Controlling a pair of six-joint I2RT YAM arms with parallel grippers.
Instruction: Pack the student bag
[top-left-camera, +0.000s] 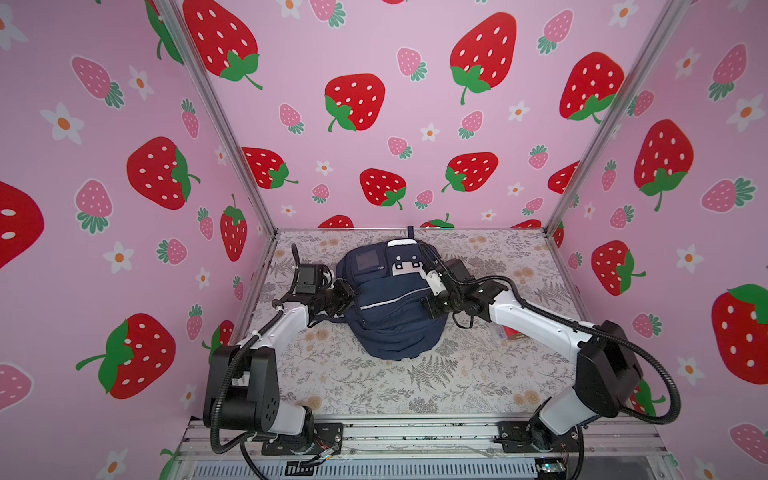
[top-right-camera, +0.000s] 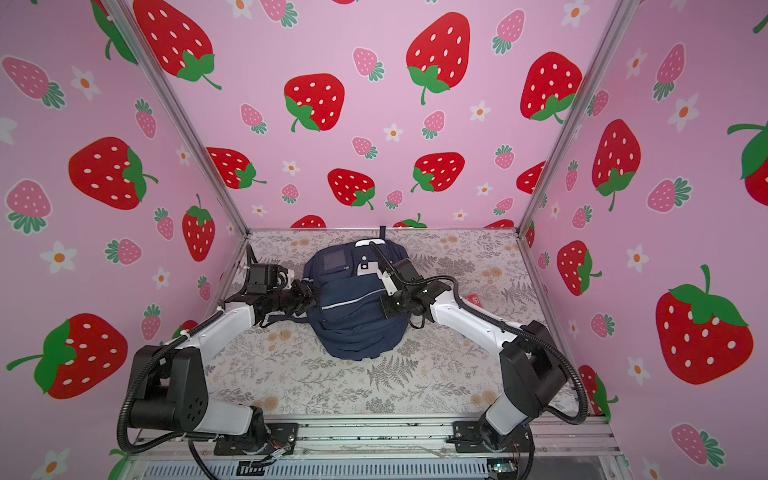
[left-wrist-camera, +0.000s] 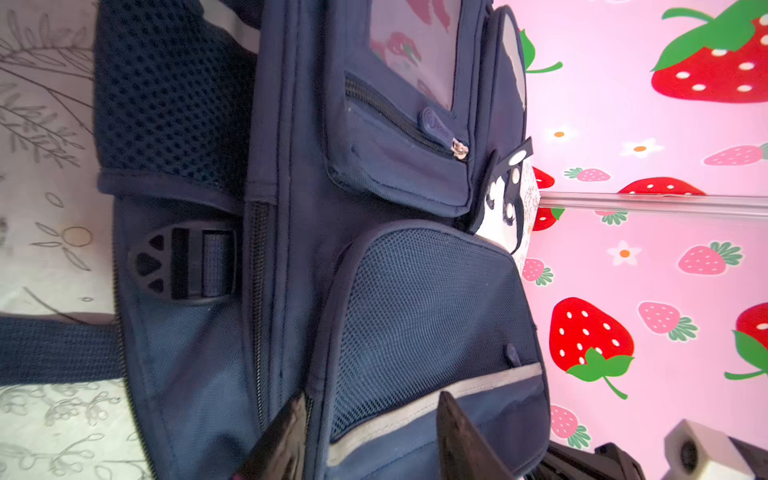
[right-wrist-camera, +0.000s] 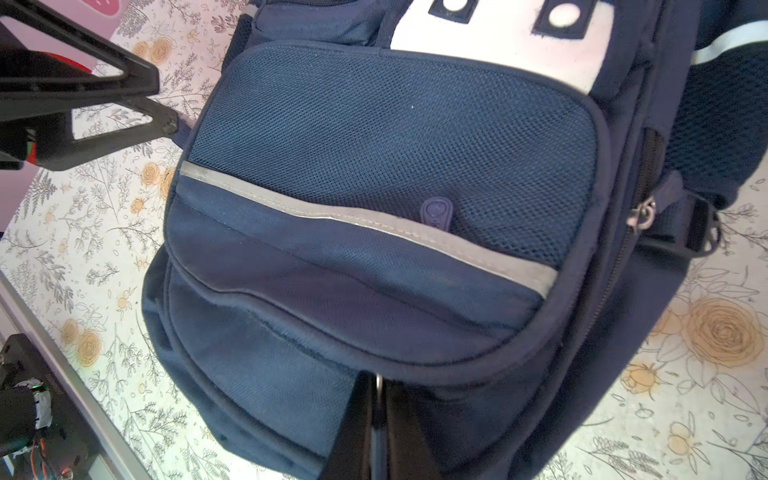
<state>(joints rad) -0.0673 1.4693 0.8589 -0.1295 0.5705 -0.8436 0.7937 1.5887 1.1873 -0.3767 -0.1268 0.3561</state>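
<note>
Soft, floppy student bag (top-left-camera: 386, 320): tug gently by zip pull (right-wrist-camera: 378, 380) pinched in tight-closed right hand (right-wrist-camera: 375, 392), steady side with half-spread left hand (left-wrist-camera: 372, 399), grip unclear

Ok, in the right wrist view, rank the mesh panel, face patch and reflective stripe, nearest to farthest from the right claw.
1. Reflective stripe, on the pocket nearest the right claw.
2. Mesh panel, beyond the stripe.
3. White face patch, beyond the mesh.

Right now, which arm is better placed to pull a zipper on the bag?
Right, likely. The right jaws are shut on a zipper pull on the student bag; the left jaws stand apart against the bag's side.
</note>
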